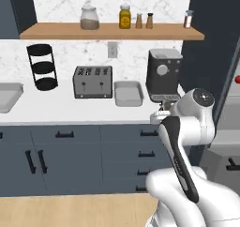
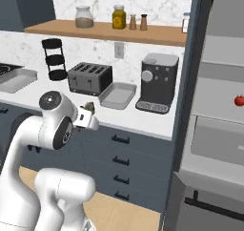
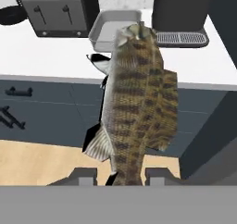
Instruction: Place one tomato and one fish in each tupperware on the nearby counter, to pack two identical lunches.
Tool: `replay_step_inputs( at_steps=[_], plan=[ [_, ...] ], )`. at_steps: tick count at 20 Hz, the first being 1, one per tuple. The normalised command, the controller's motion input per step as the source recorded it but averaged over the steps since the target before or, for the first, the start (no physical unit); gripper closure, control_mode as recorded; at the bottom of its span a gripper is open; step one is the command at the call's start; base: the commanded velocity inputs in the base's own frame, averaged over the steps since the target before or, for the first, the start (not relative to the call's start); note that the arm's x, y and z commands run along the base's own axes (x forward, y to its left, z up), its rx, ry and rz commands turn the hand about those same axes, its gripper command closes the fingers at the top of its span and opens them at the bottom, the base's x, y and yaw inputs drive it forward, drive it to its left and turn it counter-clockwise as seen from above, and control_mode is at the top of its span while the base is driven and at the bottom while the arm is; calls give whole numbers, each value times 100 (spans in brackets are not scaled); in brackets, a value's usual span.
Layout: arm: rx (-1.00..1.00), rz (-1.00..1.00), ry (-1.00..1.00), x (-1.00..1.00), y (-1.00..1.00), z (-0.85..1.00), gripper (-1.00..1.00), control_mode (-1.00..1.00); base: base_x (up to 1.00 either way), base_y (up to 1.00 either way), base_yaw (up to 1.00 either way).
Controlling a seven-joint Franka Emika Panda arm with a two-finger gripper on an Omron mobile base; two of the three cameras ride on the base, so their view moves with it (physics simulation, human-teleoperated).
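Left base view: two tupperware tubs on the counter [image 1: 70, 111], one [image 1: 128, 93] beside the toaster [image 1: 93, 82], another [image 1: 8, 96] far left. Right base view: tomato [image 2: 239, 100] on a shelf at right. Hand view: gripper [image 3: 115, 176] clamped on the fish [image 3: 137, 98], above the counter edge.

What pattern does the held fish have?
The fish is mottled brown and tan with dark bands; the hand view shows it best.

Silver four-slot toaster [image 1: 93, 82] against the marble wall, black coffee machine [image 1: 163, 74] to its right, black three-tier rack [image 1: 42, 67] at left, jars [image 1: 89, 18] on wooden shelf [image 1: 111, 31]
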Motion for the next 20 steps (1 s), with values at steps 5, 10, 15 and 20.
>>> replay_step_inputs(
  at_steps=[5, 10, 15, 20],
  plan=[
    [0, 0, 0, 0, 0, 0, 100, 100, 100, 21, -7],
    [0, 0, 0, 0, 0, 0, 100, 100, 92, 3, -14],
    [0, 0, 0, 0, 0, 0, 100, 100, 51, 28, -14],
    [-1, -1, 0, 10, 6, -7, 100, -100, 30, 27, -7]
  ],
)
